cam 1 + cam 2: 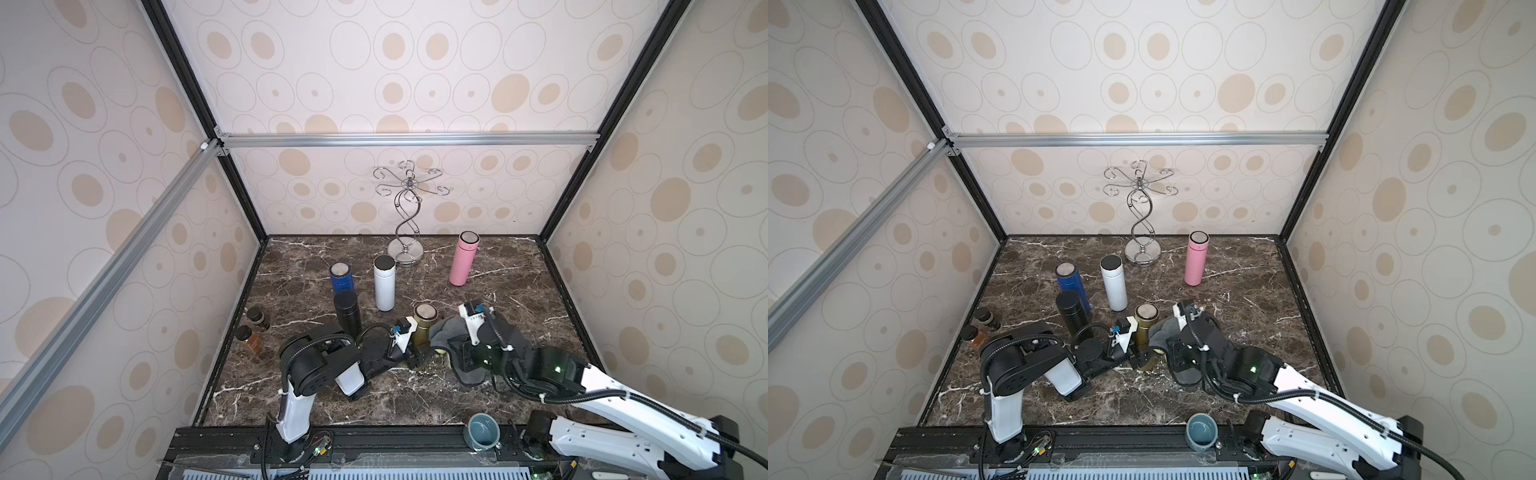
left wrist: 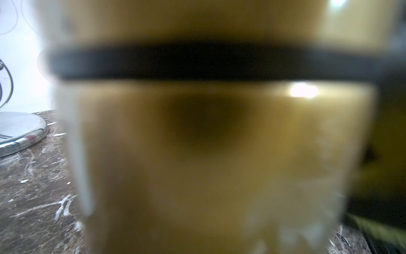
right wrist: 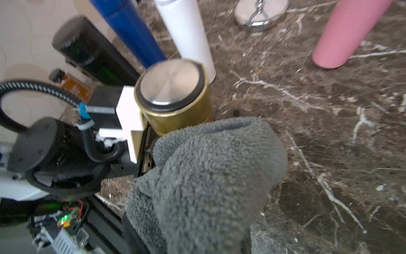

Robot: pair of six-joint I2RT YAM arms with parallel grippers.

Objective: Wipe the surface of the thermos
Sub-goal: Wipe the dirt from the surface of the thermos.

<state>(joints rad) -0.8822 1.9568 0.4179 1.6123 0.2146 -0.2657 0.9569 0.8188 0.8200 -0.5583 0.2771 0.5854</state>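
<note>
1. I see the grey cloth (image 3: 208, 176) bunched close to my camera, touching the gold thermos (image 3: 175, 114) below its steel lid (image 3: 170, 82).
2. Behind it stand the black thermos (image 3: 87, 50), blue thermos (image 3: 129, 30) and white thermos (image 3: 184, 30).
3. The pink thermos (image 3: 342, 37) stands well apart on the marble tabletop (image 3: 329, 132).

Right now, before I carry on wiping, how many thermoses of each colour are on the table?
blue thermos: 1
white thermos: 1
black thermos: 1
pink thermos: 1
gold thermos: 1
Total: 5

Gold thermos (image 1: 422, 332), upright on marble, steel-topped lid, grey cloth (image 1: 442, 332) touching its side
</note>
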